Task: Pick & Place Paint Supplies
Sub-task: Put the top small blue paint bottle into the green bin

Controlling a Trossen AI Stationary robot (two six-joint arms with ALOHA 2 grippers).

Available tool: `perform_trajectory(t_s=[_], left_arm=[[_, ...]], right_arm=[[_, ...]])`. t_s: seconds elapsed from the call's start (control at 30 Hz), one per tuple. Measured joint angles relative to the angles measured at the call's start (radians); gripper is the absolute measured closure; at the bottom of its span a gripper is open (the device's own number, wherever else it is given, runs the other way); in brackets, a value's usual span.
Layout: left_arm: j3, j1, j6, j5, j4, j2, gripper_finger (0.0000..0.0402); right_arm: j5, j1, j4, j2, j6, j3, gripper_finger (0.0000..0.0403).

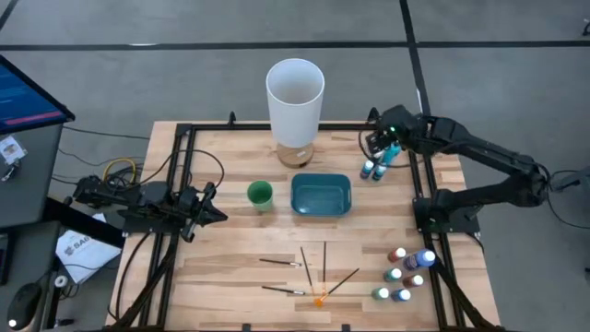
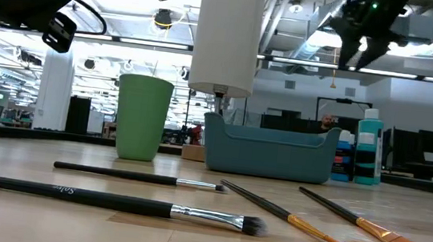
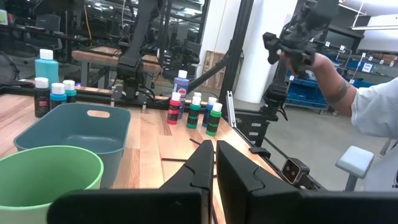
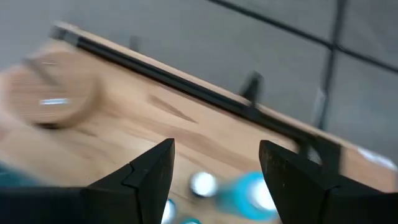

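Several tiny paint bottles (image 1: 406, 272) stand in a cluster near the table's right near corner. A few more, one tall and teal (image 1: 391, 153), stand on their bases by the far right edge. Thin dark-handled brushes (image 1: 304, 269), three orange-tipped (image 1: 320, 298), lie flat at the near middle. My right gripper (image 1: 381, 145) hovers open above the far-right bottles; its wrist view shows a white cap (image 4: 203, 183) and the teal bottle (image 4: 255, 194) below the spread fingers. In the low view it hangs high (image 2: 366, 52) over the teal bottle (image 2: 368, 145). My left gripper (image 1: 210, 214) waits shut at the table's left.
A teal bin (image 1: 321, 195) sits mid-table, with a green cup (image 1: 260, 194) to its left and a tall white cylinder (image 1: 295, 97) behind on a wooden disc. Black frame rails (image 1: 429, 198) run along both table sides. A person's arm (image 3: 348, 93) shows beyond the table.
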Motion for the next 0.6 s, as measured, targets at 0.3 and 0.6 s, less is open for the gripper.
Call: perform_trajectory(t_s=[0.3, 0.6], left_arm=[[0.000, 0.000, 0.000, 0.000, 0.000, 0.000, 0.0394], [0.000, 0.000, 0.000, 0.000, 0.000, 0.000, 0.0394]], right_arm=[[-0.031, -0.147, -0.204, 0.024, 0.095, 0.023, 0.0173], [-0.179, -0.166, -0.205, 0.024, 0.054, 0.023, 0.0173]])
